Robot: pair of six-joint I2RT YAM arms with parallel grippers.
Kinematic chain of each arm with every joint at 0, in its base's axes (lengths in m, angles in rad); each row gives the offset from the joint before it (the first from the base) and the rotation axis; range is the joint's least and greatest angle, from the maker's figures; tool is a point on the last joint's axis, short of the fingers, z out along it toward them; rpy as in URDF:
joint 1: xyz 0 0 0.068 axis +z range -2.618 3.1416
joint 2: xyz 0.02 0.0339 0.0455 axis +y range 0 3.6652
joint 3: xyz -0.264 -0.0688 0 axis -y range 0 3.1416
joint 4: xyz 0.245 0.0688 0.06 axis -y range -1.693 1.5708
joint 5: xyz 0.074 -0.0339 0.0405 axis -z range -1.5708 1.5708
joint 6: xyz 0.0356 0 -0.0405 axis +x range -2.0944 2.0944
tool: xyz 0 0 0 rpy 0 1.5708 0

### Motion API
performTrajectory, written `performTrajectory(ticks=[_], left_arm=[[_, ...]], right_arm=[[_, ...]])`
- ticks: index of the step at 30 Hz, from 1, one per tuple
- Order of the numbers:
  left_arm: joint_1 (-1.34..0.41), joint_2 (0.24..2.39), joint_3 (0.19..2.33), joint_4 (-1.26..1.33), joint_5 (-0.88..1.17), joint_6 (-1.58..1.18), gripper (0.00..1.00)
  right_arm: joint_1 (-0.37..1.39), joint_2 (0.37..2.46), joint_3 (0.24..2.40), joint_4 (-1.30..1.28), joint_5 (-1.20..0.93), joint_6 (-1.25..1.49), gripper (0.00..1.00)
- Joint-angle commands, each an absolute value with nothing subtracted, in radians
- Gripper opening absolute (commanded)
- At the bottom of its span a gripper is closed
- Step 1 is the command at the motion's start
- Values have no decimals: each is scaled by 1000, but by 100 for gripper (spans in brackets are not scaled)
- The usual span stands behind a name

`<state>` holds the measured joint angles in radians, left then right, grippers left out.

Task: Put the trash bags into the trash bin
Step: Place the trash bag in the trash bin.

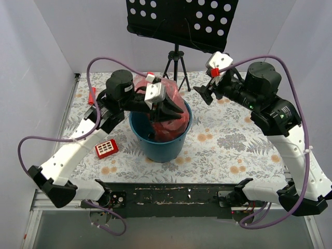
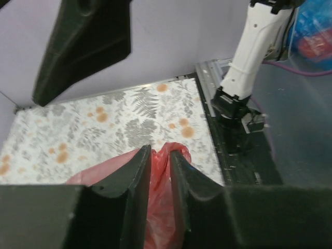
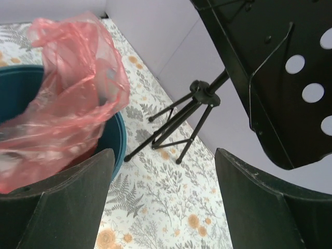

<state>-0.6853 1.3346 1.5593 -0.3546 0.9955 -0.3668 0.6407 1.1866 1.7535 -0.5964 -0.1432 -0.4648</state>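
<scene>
The teal-blue trash bin (image 1: 161, 147) stands at the table's middle. The red-pink trash bag (image 1: 168, 120) hangs partly inside it, its upper part bunched above the rim. My left gripper (image 1: 175, 110) is over the bin's mouth, shut on a fold of the bag (image 2: 162, 171). My right gripper (image 1: 206, 94) hovers to the right of the bin, open and empty, apart from the bag. In the right wrist view the bag (image 3: 67, 104) billows over the bin's rim (image 3: 120, 140) at the left.
A small red block with white squares (image 1: 106, 148) lies left of the bin. A black tripod (image 1: 176, 70) with a perforated black stand top (image 1: 181, 15) rises behind the bin. Purple cables loop from both arms. White walls close the left, back and right.
</scene>
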Motion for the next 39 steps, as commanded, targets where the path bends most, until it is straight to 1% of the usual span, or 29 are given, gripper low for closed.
performTrajectory(ticks=[1,2,3,4,7,9,10,12,14,15,16,17,21,22,23,25,27,29,33,35,37,39], left_arm=[[-692,1157,1510,-550,931,-328,42],[-692,1135,1506,-586,910,-324,55],[-692,1109,1508,-621,882,-313,61],[-692,1085,1505,-641,849,-313,66],[-692,999,1515,-681,685,-383,72],[-666,979,1558,-750,580,-420,74],[-649,967,1569,-759,507,-451,78],[-631,953,1569,-755,251,-500,82],[-603,960,1569,-724,-39,-593,88],[-582,969,1571,-719,-114,-618,90],[-556,986,1580,-715,-148,-649,91],[-528,1003,1594,-715,-141,-679,92],[-433,1084,1640,-720,44,-827,89],[-404,1101,1644,-713,63,-868,88],[-361,1126,1654,-715,95,-906,86],[-263,1181,1733,-751,149,-972,84],[-165,1244,1833,-855,193,-1009,82],[-100,1264,1865,-917,295,-1028,82],[-51,1212,1796,-939,437,-1035,72],[-46,1189,1752,-937,544,-1045,65],[-40,1171,1712,-931,654,-1066,64],[-38,1143,1662,-908,751,-1075,64]], right_arm=[[635,1161,1700,-515,-100,-492,86],[635,1157,1689,-514,-104,-492,86],[635,1157,1684,-512,-104,-486,86],[635,1158,1681,-512,-104,-479,86],[635,1172,1687,-525,-144,-447,86],[635,1187,1692,-548,-201,-416,86],[635,1193,1680,-546,-227,-387,86],[635,1210,1661,-528,-258,-332,87],[635,1250,1678,-520,-282,-276,88],[635,1273,1693,-515,-302,-252,88],[635,1297,1713,-511,-317,-227,88],[635,1330,1732,-506,-331,-209,88],[635,1407,1775,-518,-339,-201,88],[634,1422,1779,-526,-345,-198,88],[630,1437,1785,-535,-374,-184,87],[629,1447,1792,-537,-481,-152,86],[629,1433,1770,-514,-576,-114,86],[630,1416,1744,-491,-636,-98,86],[641,1423,1744,-518,-670,-103,81],[647,1437,1740,-541,-698,-109,79],[653,1440,1721,-541,-735,-107,79],[667,1450,1720,-558,-746,-113,83]])
